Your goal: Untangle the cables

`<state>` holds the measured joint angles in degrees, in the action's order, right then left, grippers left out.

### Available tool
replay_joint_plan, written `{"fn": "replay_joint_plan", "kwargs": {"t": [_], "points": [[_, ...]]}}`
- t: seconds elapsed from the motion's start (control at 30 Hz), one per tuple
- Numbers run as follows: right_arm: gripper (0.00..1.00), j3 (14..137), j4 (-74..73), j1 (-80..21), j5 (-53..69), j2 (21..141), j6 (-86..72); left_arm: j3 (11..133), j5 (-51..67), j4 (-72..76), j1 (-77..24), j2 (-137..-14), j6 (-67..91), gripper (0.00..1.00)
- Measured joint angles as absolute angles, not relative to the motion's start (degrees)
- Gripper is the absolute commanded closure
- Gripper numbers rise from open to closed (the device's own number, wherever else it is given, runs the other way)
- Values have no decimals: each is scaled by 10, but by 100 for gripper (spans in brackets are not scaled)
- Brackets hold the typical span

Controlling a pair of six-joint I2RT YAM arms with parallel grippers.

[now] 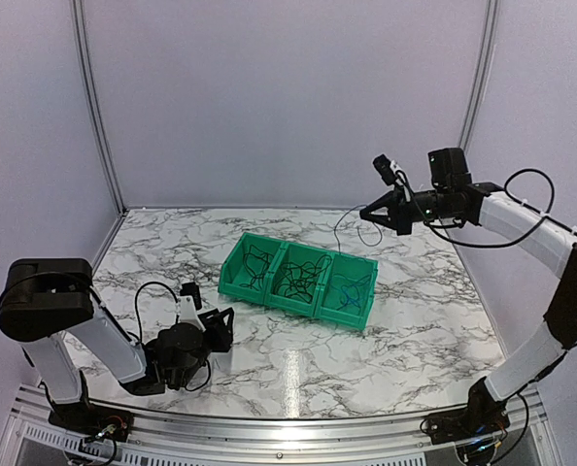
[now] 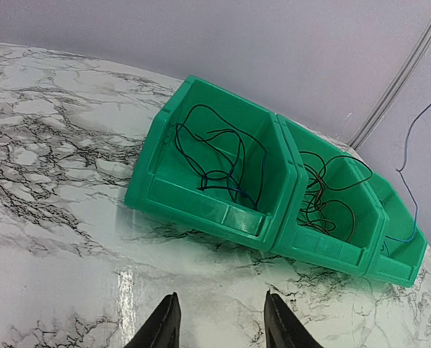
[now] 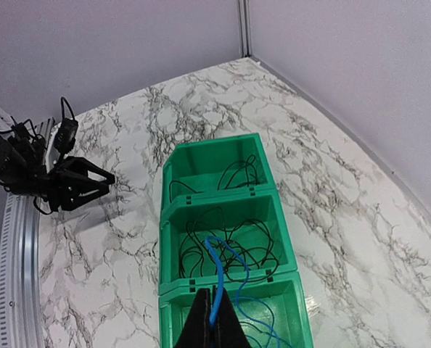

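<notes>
Left gripper [image 1: 216, 325] low over tabletop [image 1: 415, 330], lower left, fingers apart. Cables [image 1: 295, 279] tangled in green bins [image 1: 242, 288], centre; strands too fine to separate. Right gripper [image 1: 369, 214] raised upper right, pinching blue cable [image 3: 214, 283]; its tips cut off in wrist view.

Bins: three green bins [image 1: 298, 306], joined in a row at centre frame, slanting down to the right.
Tabletop: white marble tabletop [image 1: 415, 335], grey-veined, the bins sitting on it.
Walls: pale lilac panels [image 1: 288, 97] fill the upper half.
Rail: metal rail [image 1: 298, 427] along the bottom edge.
</notes>
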<state>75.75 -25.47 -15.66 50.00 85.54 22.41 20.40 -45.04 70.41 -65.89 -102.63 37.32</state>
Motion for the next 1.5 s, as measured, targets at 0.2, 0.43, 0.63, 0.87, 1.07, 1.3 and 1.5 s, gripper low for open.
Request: {"fn": "replay_joint_plan", "kwargs": {"t": [0.2,0.43,0.63,0.87,1.07,1.3,1.5], "points": [[100,704,-256,-156,479,895,246,204,-451,704,-659,-1021,373,59],[100,671,-260,-156,446,914,278,204,-451,704,-659,-1020,373,59],[100,665,-276,-160,402,956,299,206,-450,704,-659,-1023,373,59],[96,670,-276,-200,322,993,301,208,-450,704,-659,-1028,375,59],[95,695,-274,-251,249,1024,300,208,-450,704,-659,-1028,382,59],[66,698,-274,-255,203,1029,291,208,-450,704,-659,-1028,384,58],[47,706,-285,-253,201,1001,283,200,-448,699,-659,-1009,377,54]]}}
